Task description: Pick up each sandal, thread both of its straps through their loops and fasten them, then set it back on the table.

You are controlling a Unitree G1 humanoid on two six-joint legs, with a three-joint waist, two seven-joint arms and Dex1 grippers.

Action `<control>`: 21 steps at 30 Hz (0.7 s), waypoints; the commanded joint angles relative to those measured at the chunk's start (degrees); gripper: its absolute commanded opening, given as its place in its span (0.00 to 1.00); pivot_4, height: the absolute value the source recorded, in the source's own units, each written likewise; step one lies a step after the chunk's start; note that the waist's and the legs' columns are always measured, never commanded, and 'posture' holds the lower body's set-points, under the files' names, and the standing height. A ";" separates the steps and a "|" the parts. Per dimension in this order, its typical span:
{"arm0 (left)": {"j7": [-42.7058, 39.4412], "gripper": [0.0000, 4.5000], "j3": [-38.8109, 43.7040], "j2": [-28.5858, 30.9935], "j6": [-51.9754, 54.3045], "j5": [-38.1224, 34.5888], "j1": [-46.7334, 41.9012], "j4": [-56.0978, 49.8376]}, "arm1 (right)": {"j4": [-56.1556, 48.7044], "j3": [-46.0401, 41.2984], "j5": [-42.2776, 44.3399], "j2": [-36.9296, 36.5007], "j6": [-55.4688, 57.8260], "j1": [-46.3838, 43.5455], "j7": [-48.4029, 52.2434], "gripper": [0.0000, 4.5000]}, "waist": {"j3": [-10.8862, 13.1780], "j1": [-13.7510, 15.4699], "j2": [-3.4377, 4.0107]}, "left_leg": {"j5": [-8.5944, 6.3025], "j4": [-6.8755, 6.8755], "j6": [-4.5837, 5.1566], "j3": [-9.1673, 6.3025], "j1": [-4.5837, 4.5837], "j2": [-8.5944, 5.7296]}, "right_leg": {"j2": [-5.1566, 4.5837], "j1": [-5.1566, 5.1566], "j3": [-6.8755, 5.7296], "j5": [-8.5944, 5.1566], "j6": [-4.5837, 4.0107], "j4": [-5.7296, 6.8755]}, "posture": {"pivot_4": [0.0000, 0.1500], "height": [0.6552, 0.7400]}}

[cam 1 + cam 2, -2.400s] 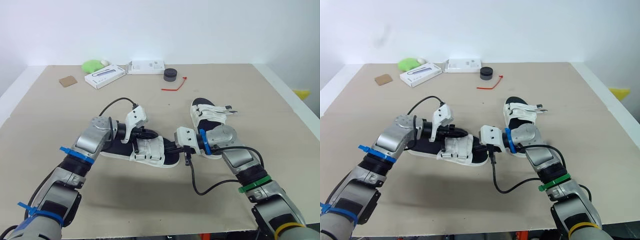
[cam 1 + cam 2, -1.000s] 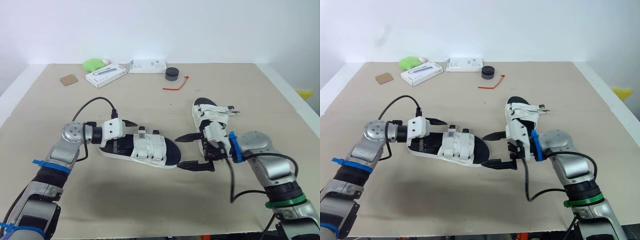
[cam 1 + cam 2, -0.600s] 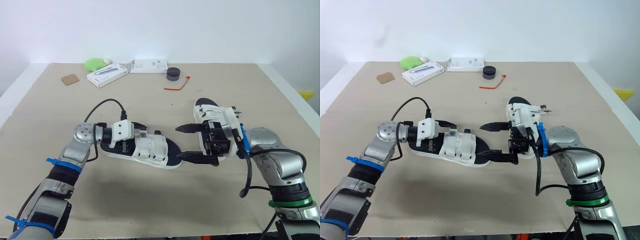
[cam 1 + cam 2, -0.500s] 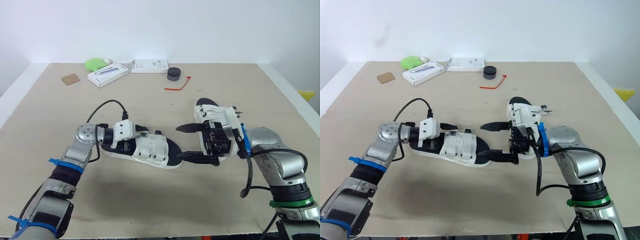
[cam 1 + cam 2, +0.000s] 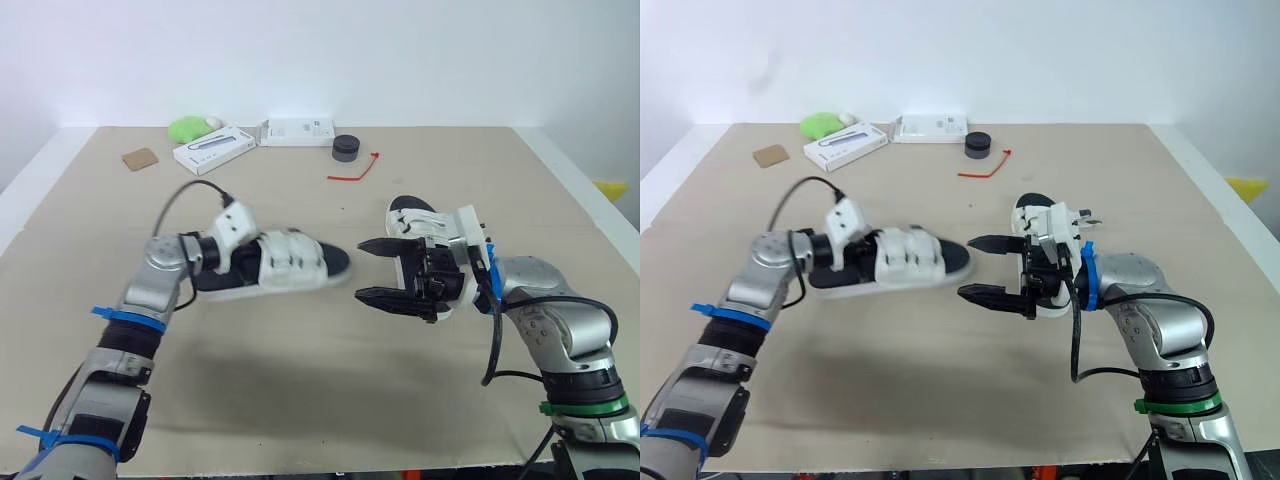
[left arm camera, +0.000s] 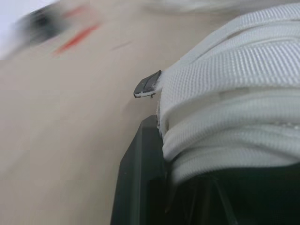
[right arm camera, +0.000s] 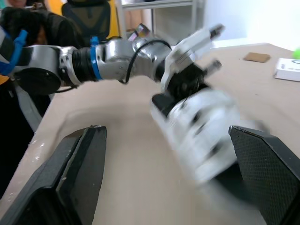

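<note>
1. White webbing tells you the most here. The first sandal (image 5: 285, 262) has swung away from the right gripper (image 5: 362, 268) in the last half second. Its toe was lying between that gripper's fingers, and bare table (image 5: 300, 400) now separates them.
2. It is nearer the table's left edge, tilted and lifted clear, with its shadow below it.
3. The left gripper (image 5: 232, 258) has the heel end. Its jaws are closed on the edge of the white upper, though the wrist mount hides most of them.
4. The right gripper's jaws are spread wide and hold nothing. It hovers over the middle of the table, facing the toe.
5. In the left wrist view both straps lie lapped flat over the upper with a grey tab end showing, so I judge this sandal fastened. All you have left to do with it is set it down.
6. The second sandal (image 5: 415, 215) lies just behind the right gripper, toward the right edge, with one strap sticking out loose. It is your next job.
7. Along the far edge, the white boxes (image 5: 210, 151), black puck (image 5: 345, 147) and red tie (image 5: 352, 170) have stayed put.
</note>
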 commanded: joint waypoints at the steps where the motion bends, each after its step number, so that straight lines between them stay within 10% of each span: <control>1: 10.64 0.01 3.71 -0.01 4.92 2.50 -3.02 -1.62 | 1.14 -0.38 -1.77 0.81 -2.70 -2.09 -0.84 1.00 | 0.00 0.20 0.00 | 0.00 0.00 0.00 -0.01 -0.01 -0.01 | -0.01 0.00 -0.01 0.02 -0.03 0.00 | 1.00 1.00; 13: 47.73 0.01 11.60 -10.24 27.97 8.87 -4.93 -5.12 | 8.11 3.76 -9.25 5.72 -8.19 -7.14 -2.45 1.00 | -0.02 0.46 -0.02 | 0.01 0.17 -0.09 0.02 -1.08 -0.30 | -0.86 -1.01 -0.33 0.36 -0.02 0.24 | 1.00 1.00; 21: 53.19 0.01 10.35 -14.08 34.57 10.69 -2.31 -11.67 | 10.06 4.25 -11.27 6.60 -9.29 -8.19 -2.53 1.00 | -0.02 0.52 -0.02 | 0.12 0.18 -0.31 -0.10 -1.07 -0.40 | -0.95 -0.97 -0.44 0.40 -0.04 0.14 | 1.00 1.00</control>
